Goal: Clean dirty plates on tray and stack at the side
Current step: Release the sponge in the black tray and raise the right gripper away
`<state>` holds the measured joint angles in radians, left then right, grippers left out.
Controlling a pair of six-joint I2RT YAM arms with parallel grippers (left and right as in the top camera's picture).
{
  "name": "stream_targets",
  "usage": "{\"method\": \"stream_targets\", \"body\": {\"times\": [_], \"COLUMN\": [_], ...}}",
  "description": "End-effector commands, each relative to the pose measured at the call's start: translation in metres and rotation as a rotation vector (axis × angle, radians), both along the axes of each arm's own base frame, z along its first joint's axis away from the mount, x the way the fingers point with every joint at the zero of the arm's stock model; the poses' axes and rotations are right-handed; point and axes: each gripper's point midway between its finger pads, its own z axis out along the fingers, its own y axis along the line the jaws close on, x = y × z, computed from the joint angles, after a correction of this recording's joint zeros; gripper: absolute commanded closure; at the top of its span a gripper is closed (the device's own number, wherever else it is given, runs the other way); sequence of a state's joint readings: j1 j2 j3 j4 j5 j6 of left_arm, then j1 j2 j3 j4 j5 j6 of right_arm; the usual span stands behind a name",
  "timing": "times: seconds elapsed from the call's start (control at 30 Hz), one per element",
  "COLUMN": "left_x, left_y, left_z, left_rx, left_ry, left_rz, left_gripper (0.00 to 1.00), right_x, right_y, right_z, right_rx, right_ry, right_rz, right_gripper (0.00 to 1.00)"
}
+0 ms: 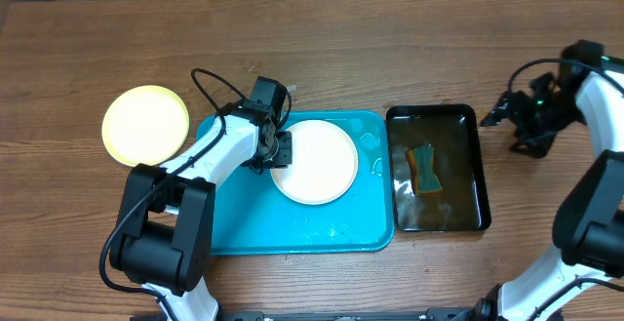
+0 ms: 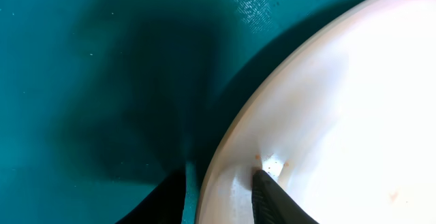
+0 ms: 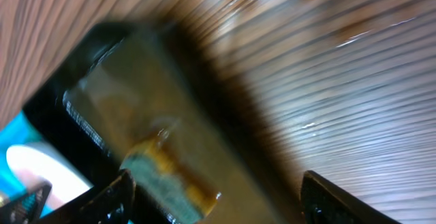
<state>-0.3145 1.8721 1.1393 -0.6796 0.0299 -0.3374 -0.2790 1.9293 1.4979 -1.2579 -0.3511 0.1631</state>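
A white plate [image 1: 317,160] lies on the turquoise tray [image 1: 244,228]. My left gripper [image 1: 276,152] is at the plate's left rim. In the left wrist view the two fingers [image 2: 222,176] straddle that rim, one on top of the plate [image 2: 340,101] and one beside it, over the tray [image 2: 82,81]. Small orange specks sit beside the right fingertip. A pale yellow plate [image 1: 146,124] lies on the table left of the tray. No third plate shows as a separate thing. My right gripper [image 1: 507,126] is open and empty, right of the black tray.
A black tray [image 1: 439,116] of brownish liquid with a sponge [image 1: 424,168] stands right of the turquoise tray. The right wrist view shows this black tray [image 3: 75,81], the sponge [image 3: 163,176], and my open fingers [image 3: 216,183]. Water drops lie on the turquoise tray.
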Motion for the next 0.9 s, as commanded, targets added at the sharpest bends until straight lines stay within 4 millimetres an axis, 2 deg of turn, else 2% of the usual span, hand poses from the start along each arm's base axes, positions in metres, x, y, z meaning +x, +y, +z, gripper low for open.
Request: {"method": "stream_targets", "body": {"times": [0.0,0.2,0.37,0.57,0.73,0.77,0.87], "left_x": [-0.016,-0.016,-0.016,-0.016,-0.016,-0.016,-0.016], "left_y": [0.002,0.002,0.002,0.002,0.002,0.002,0.002], "left_z": [-0.016,-0.016,-0.016,-0.016,-0.016,-0.016,-0.016], "left_rx": [0.012,0.014,0.014,0.014,0.013,0.014,0.014], "left_ry": [0.055,0.056,0.056,0.056,0.056,0.056,0.056], "left_rz": [0.002,-0.002,-0.002,-0.002,-0.002,-0.002,-0.002], "left_gripper": [0.65,0.65,0.64,0.61,0.61,0.61,0.61], "right_x": [-0.003,-0.024,-0.040,-0.059,-0.067,-0.069,-0.075], "right_y": [0.036,0.067,0.088,0.111,0.119,0.119,0.117], "right_z": [0.004,-0.004,-0.013,-0.039,-0.061,-0.063,-0.061], "right_rx": [0.027,-0.109,-0.190,-0.205,-0.210,-0.212,-0.210], "right_ry": [-0.004,0.087,0.130,0.150,0.135,0.141,0.167], "right_rz": [0.125,0.296,0.415,0.502,0.533,0.536,0.537], "right_gripper": [0.21,0.24,0.30,0.33,0.33,0.36,0.56]}}
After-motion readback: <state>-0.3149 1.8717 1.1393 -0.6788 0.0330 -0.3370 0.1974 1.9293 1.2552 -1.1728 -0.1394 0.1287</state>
